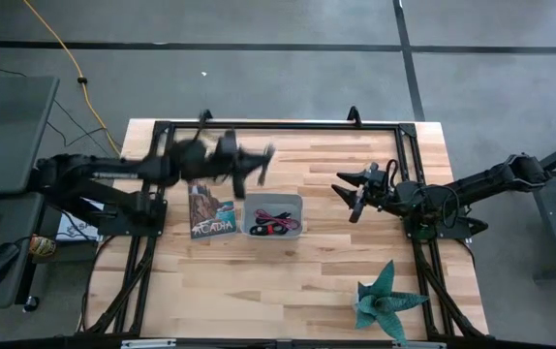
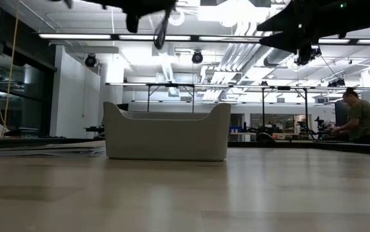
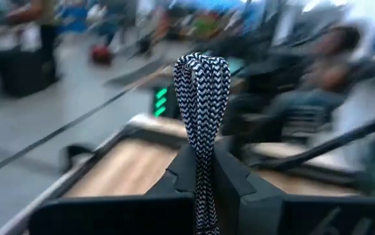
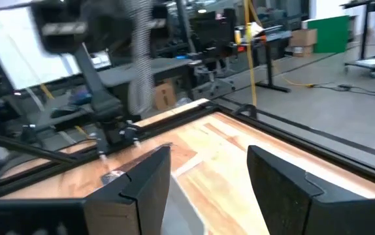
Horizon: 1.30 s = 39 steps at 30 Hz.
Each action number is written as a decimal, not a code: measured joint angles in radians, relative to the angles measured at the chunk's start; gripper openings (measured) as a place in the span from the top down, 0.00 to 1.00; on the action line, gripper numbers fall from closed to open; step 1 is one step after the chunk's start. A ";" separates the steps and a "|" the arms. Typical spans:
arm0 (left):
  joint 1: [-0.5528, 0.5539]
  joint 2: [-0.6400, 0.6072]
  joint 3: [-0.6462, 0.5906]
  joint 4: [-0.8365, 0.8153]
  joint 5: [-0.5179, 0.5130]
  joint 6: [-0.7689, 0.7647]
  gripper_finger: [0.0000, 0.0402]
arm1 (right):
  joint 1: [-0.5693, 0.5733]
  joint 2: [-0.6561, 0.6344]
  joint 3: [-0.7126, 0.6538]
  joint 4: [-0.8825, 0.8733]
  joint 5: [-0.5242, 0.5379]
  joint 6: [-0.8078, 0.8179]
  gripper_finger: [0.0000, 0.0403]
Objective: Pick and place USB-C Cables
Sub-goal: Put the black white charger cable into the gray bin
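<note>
Two dark robot arms reach over a pale wooden table (image 1: 336, 262) ringed by a black metal frame. The left gripper (image 1: 255, 165) hangs in the air above the table, just behind the grey tray (image 1: 274, 231), and its outline is smeared by motion. Seen from its own wrist camera, its two fingers (image 3: 236, 183) are closed tight on a black-and-white braided cable (image 3: 202, 104), whose folded loop stands up between them. From table height the same cable (image 2: 161, 31) dangles as a thin strip high above the tray (image 2: 167, 132).

That tray sits near the middle of the table. Inside it lies a black-and-red cable (image 1: 276, 219), loosely coiled on the tray floor. A separate pink-red cable lies beside it.

Just left of the tray, touching or nearly touching its side, lies a book (image 1: 208, 211) with a dark illustrated cover. A teal plant sits near the front right corner of the table.

The right gripper (image 1: 354, 191) hovers above the right half of the table, well apart from the tray. Its fingers (image 4: 145, 179) are about half open with nothing between them.

Beyond the table, a yellow cord (image 1: 60, 47) trails across the grey floor. At table height, a seated person (image 2: 360, 122) shows far off in the room behind.
</note>
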 joint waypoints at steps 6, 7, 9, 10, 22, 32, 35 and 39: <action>-0.215 -0.049 -0.289 0.493 -0.131 -0.037 1.00 | 0.000 0.000 0.000 0.050 -0.079 -0.008 0.52; -0.241 -0.048 -0.316 0.539 -0.149 -0.037 1.00 | 0.000 0.000 0.000 0.059 -0.091 -0.018 0.52; -0.285 -0.043 -0.353 0.584 -0.192 -0.026 1.00 | 0.000 0.000 0.000 0.079 -0.112 -0.030 0.52; -0.304 -0.039 -0.365 0.585 -0.227 -0.016 1.00 | 0.000 0.000 0.000 0.088 -0.118 -0.038 0.52; -0.361 -0.030 -0.371 0.585 -0.299 0.046 1.00 | 0.000 0.012 0.000 0.093 -0.313 -0.048 0.52; -0.361 0.101 -0.369 0.756 -0.297 0.030 1.00 | -0.006 0.336 0.178 0.092 -0.375 -0.095 0.52; -0.361 0.156 -0.342 0.778 -0.294 0.031 1.00 | -0.017 0.449 0.283 0.093 -0.375 -0.135 0.52; -0.361 0.214 -0.303 0.777 -0.243 0.031 1.00 | -0.030 0.566 0.389 0.093 -0.380 -0.138 0.52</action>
